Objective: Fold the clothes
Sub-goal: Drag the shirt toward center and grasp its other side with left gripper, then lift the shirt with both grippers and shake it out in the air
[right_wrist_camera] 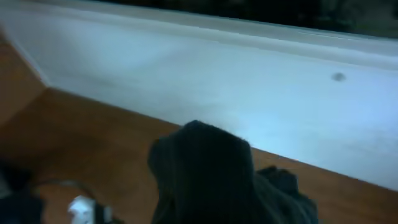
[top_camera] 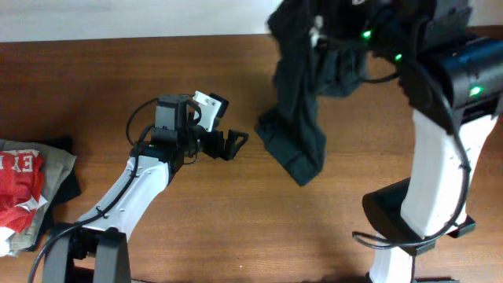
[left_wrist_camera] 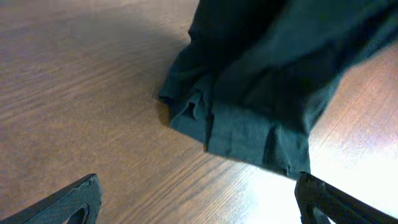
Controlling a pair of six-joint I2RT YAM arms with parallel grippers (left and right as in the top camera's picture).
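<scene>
One dark blackish-green soft T-shirt (top_camera: 299, 118) is hanging pinched in the right gripper (top_camera: 326, 35), likely for spreading; the left gripper (top_camera: 238, 145) is gaping wide near its hem, ready to grab.

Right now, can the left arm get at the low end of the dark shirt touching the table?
Probably yes. The left arm's open fingers face the shirt, whose lower end rests on the table just ahead, with only bare wood between.

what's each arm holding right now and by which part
The right gripper holds the dark T-shirt up by a bunched upper part; the exact spot is hidden. Its lower end rests on the table. The left gripper is open, holding nothing.
</scene>
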